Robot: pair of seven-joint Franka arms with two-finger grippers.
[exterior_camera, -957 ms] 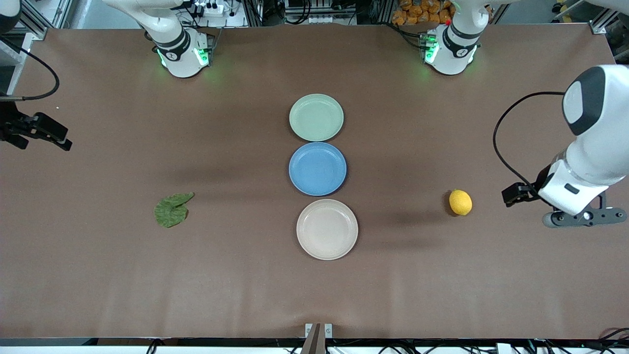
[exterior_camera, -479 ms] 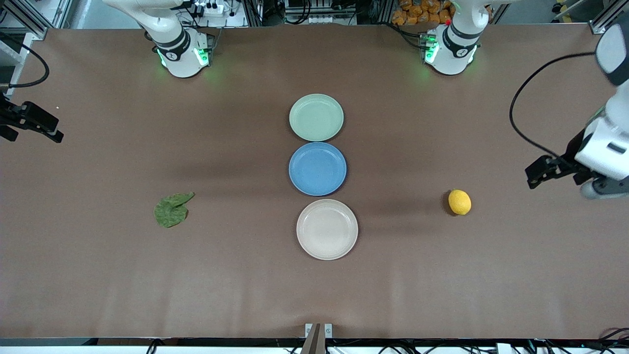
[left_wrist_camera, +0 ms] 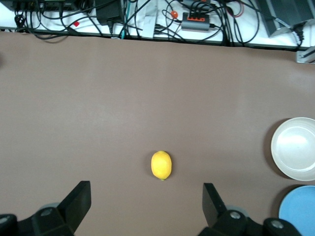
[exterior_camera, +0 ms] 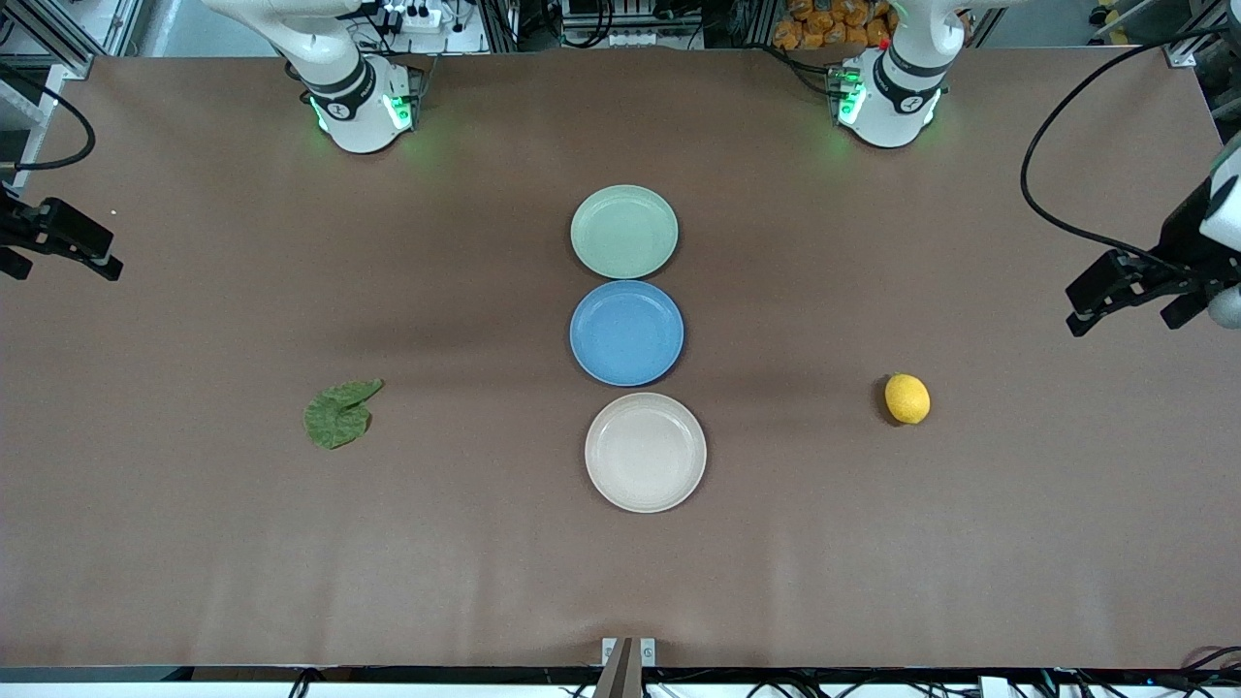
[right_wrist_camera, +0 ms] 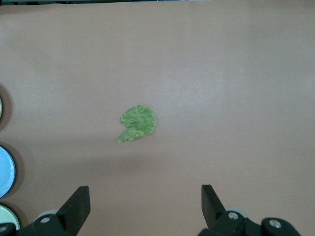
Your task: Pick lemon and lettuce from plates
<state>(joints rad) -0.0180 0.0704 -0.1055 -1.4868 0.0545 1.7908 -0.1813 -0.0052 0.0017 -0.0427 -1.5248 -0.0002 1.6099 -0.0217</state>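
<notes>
You are facing a firm, slick lemon [exterior_camera: 907, 398] needing a mid-body pinch and a limp lettuce [exterior_camera: 339, 414] lying flat on the tabletop [exterior_camera: 194, 543], at 3 and 9 o'clock of the beige plate [exterior_camera: 646, 452], both end effectors, left [left_wrist_camera: 146, 201] and right [right_wrist_camera: 144, 202], gaping wide and holding nothing.

Lemon [exterior_camera: 907, 398], lettuce [exterior_camera: 338, 415] on table; 3 plates [exterior_camera: 623, 232] [exterior_camera: 646, 452] bare

Even, bright overhead light; soft faint shadows, sharp focus throughout.

From high across the table [exterior_camera: 194, 543] you face both arm bases. Your left wrist camera looks straight down on the lemon [left_wrist_camera: 161, 164], the right on the lettuce [right_wrist_camera: 138, 122]; both share the blue plate [exterior_camera: 626, 333] with the front view.
</notes>
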